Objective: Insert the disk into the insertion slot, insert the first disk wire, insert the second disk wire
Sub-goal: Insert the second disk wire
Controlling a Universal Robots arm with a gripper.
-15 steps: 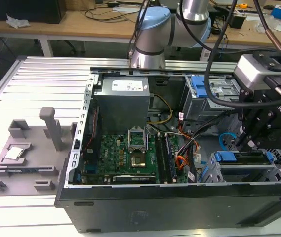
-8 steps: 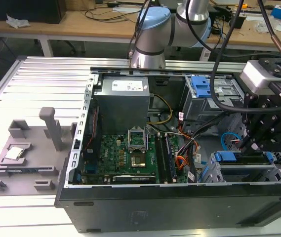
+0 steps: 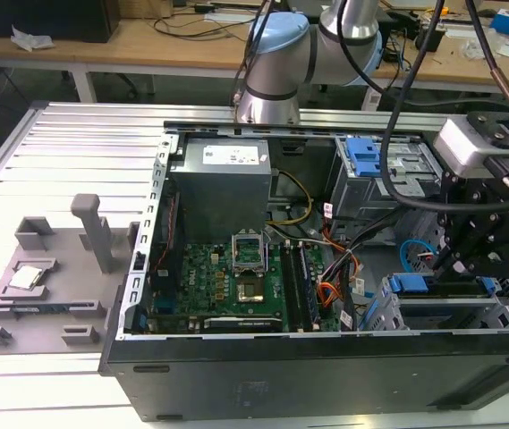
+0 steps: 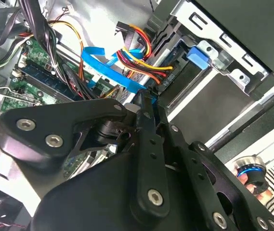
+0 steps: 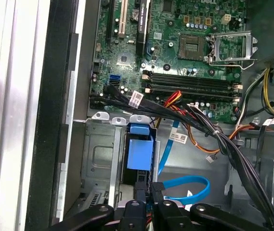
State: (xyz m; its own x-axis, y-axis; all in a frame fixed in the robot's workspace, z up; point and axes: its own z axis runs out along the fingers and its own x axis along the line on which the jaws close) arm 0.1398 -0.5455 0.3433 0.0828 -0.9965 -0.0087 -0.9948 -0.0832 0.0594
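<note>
Your disk [image 5: 139, 155] already sits in the insertion slot [image 5: 100, 159], its blue front bar [image 3: 407, 284] showing at about 4 o'clock in the exterior view, beside the motherboard [image 3: 236, 277]. Your end effector [image 5: 149, 188] has its fingers drawn together on what looks like the connector of the blue flat cable [image 5: 187, 185], right at the disk's rear edge. I judge that cable soft and springy and its plug small and brittle, so hold the plug body, not the ribbon. The disk itself is stiff and fairly heavy.
</note>
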